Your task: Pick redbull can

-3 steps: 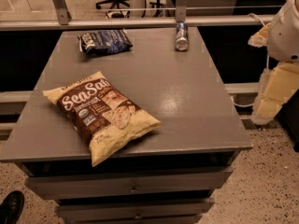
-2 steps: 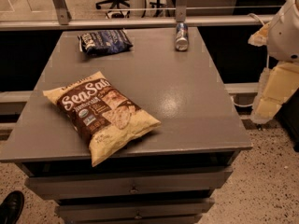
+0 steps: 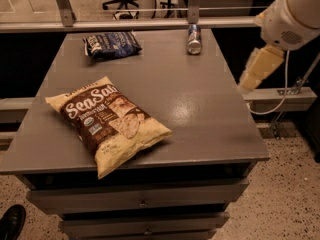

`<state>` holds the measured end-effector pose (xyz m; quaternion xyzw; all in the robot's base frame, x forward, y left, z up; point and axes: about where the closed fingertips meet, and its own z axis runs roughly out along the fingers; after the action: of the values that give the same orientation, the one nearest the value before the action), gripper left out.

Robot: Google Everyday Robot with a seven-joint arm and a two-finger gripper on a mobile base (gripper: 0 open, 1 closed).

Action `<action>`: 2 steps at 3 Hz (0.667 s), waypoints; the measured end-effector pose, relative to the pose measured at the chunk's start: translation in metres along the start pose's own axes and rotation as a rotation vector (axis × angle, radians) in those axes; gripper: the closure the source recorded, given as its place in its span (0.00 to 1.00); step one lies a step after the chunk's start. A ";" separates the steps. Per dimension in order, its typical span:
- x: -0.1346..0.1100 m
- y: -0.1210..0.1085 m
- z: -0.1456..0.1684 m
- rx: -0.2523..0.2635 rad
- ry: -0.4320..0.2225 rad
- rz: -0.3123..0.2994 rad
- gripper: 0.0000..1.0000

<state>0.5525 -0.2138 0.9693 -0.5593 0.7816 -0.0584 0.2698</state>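
The redbull can (image 3: 194,39), slim, blue and silver, sits at the far edge of the grey table (image 3: 200,109), right of centre, its shiny silver end facing me. My gripper (image 3: 260,66), a cream-coloured piece below the white arm (image 3: 292,14), hangs off the table's right side. It is to the right of the can, a little nearer to me, well apart from it, and holds nothing.
A large brown and yellow Sea Salt chip bag (image 3: 110,124) lies at the table's front left. A dark blue snack bag (image 3: 111,44) lies at the far left. A rail with metal posts (image 3: 150,23) runs behind the table. A shoe (image 3: 11,221) is at the bottom left.
My arm and gripper have moved away from me and to the left, closer to the table's right edge. The can and both bags have not moved.
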 end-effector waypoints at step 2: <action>-0.021 -0.065 0.038 0.103 -0.131 0.104 0.00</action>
<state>0.6312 -0.2105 0.9703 -0.5062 0.7862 -0.0478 0.3513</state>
